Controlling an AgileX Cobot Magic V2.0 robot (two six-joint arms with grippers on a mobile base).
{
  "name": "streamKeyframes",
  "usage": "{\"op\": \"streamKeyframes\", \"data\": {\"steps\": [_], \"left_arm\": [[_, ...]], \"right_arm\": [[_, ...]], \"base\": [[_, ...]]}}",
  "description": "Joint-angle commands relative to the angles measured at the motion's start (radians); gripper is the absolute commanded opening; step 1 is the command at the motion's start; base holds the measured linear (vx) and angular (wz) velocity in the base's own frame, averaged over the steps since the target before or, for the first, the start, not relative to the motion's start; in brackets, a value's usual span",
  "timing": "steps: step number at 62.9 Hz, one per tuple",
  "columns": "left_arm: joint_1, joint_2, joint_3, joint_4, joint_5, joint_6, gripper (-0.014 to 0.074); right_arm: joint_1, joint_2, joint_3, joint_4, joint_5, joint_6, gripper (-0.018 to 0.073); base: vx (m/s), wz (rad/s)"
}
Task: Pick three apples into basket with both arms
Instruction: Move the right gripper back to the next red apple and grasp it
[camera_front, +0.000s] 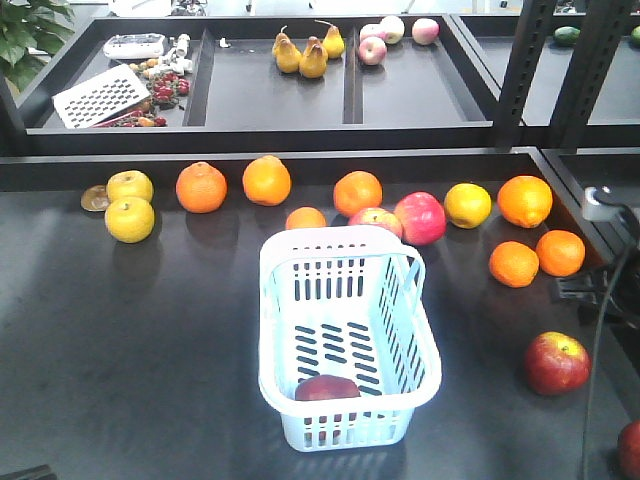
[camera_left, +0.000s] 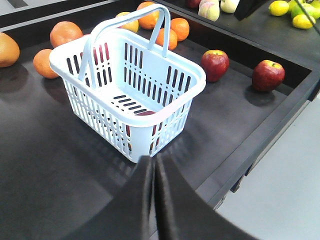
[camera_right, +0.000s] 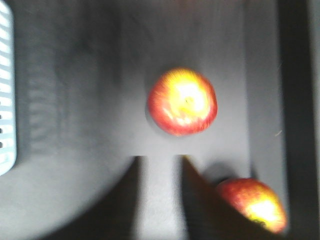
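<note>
The pale blue basket (camera_front: 340, 238) stands mid-table, and one dark red apple (camera_front: 327, 387) lies inside at its near end. In the left wrist view that apple (camera_left: 145, 114) shows through the slots of the basket (camera_left: 172, 102). My left gripper (camera_left: 152, 159) is shut and empty, well short of the basket's near corner. Two more apples (camera_front: 557, 362) (camera_front: 630, 448) lie on the table to the right. The right wrist view is blurred. There my right gripper (camera_right: 159, 160) hangs open above the table, with one apple (camera_right: 182, 101) just ahead of it. The other apple (camera_right: 252, 202) lies beside its right finger.
Oranges (camera_front: 201, 186), yellow fruits (camera_front: 130, 219) and pink-red apples (camera_front: 420, 217) line the back of the table. A raised shelf (camera_front: 350, 125) behind holds pears and a grater. The table's raised right edge (camera_right: 295, 100) runs close to the two apples.
</note>
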Motion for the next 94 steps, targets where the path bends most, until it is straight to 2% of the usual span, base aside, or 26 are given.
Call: {"op": "streamKeyframes", "data": {"steps": [1,5,10,19,29,40,65,78,88,94], "left_arm": [[-0.001,0.008,-0.023,-0.031,-0.051,-0.005,-0.0006],[-0.001,0.008,-0.023,-0.031,-0.051,-0.005,-0.0006],[-0.001,0.008,-0.023,-0.031,-0.051,-0.005,-0.0006],[-0.001,0.008,-0.023,-0.031,-0.051,-0.005,-0.0006],[-0.001,0.008,-0.023,-0.031,-0.051,-0.005,-0.0006],[-0.001,0.008,-0.023,-0.031,-0.051,-0.005,-0.0006],[-0.001,0.008,-0.023,-0.031,-0.051,-0.005,-0.0006],[-0.001,0.008,-0.023,-0.031,-0.051,-0.005,-0.0006],[-0.001,0.008,-0.023,-0.031,-0.051,-0.005,-0.0006],[-0.001,0.008,-0.023,-0.031,-0.051,-0.005,-0.0006]], "right_arm": [[-0.036,0.014,-0.030,0.038,-0.063,-0.058,0.0505],[-0.037,0.043,-0.030,0.019,-0.097,-0.058,0.0617],[-0.037,0.077,-0.033,0.012,-0.141,-0.048,0.0713],[-0.037,0.159,-0.113,0.013,-0.120,-0.025,0.0723],[-0.037,0.256,-0.238,0.011,-0.024,-0.007,0.0689],[-0.037,0.349,-0.316,0.009,0.016,-0.003,0.0648],[-0.037,0.515,-0.320,-0.029,-0.001,0.012,0.0605],[-0.037,0.548,-0.320,-0.023,0.004,0.012,0.0554],[-0.037,0.547,-0.319,-0.012,0.025,0.010,0.0459],[-0.036,0.520,-0.319,0.002,0.058,-0.008,0.0326]], "base": [[0.00,0.00],[0.00,0.00],[0.00,0.00],[0.00,0.00],[0.00,0.00],[0.00,0.00],[0.00,0.00],[0.00,0.00],[0.00,0.00],[0.00,0.00]]}}
